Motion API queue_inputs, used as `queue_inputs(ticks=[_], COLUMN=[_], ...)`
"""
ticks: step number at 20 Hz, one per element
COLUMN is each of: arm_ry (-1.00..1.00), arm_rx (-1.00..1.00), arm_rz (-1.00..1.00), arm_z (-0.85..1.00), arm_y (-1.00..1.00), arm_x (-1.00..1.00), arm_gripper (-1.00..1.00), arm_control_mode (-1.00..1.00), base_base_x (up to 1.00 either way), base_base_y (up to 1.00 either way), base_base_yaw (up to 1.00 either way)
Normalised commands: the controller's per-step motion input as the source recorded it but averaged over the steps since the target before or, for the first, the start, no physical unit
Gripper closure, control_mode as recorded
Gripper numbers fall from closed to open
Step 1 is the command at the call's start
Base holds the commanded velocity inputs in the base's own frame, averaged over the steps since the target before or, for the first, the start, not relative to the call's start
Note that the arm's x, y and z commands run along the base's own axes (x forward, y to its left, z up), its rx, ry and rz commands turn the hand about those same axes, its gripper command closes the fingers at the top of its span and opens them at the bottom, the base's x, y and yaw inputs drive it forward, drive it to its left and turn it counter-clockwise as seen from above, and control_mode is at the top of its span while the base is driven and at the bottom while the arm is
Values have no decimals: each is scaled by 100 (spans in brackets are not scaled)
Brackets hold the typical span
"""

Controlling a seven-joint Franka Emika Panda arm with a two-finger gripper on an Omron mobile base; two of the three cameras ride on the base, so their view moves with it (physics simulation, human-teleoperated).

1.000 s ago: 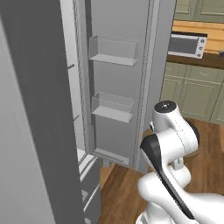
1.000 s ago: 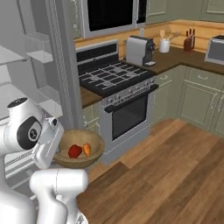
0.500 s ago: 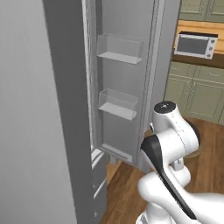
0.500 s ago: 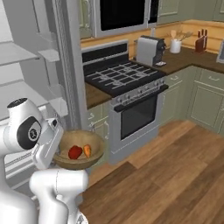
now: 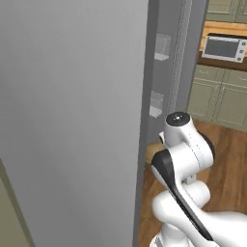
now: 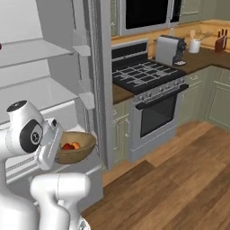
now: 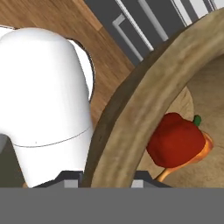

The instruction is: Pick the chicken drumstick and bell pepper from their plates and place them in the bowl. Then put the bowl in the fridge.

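Note:
My gripper (image 6: 57, 147) is shut on the near rim of the deep wooden bowl (image 6: 75, 149), holding it level in front of the open fridge (image 6: 40, 92). Inside the bowl lie the red bell pepper (image 6: 67, 146) and the orange chicken drumstick (image 6: 77, 145). In the hand view the thick bowl rim (image 7: 131, 118) runs between my gripper's (image 7: 104, 178) two tips, with the bell pepper (image 7: 175, 140) resting on the drumstick (image 7: 204, 148). The fridge's grey outer wall (image 5: 72, 120) stands close on the left of the left base view. The plates are out of view.
White shelves and a drawer front sit behind the bowl inside the fridge. Clear door bins (image 5: 161, 48) show past the fridge wall. A stove (image 6: 148, 76) with an oven stands right of the fridge, with a toaster (image 6: 170, 47) on the counter. Open wood floor (image 6: 179, 170) lies to the right.
The whole scene has shifted in both base views, so the base has moved to the left. The bowl stays in my gripper with both foods inside.

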Motion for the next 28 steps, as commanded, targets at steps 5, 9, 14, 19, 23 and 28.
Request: queue_inputs(ticks=[5, 9, 14, 19, 23, 28], arm_ry=[0, 0, 0, 0, 0, 0], arm_rx=[0, 0, 0, 0, 0, 0], arm_rz=[0, 0, 0, 0, 0, 0], arm_z=[0, 0, 0, 0, 0, 0], arm_y=[0, 0, 0, 0, 0, 0], arm_x=[0, 0, 0, 0, 0, 0], arm_gripper=[100, 100, 100, 100, 100, 100], arm_control_mode=[100, 100, 100, 100, 100, 100], base_base_x=[9, 0, 48, 15, 9, 21], base_base_y=[1, 4, -18, -9, -2, -36], base_base_yaw=[15, 42, 40, 36, 41, 35])
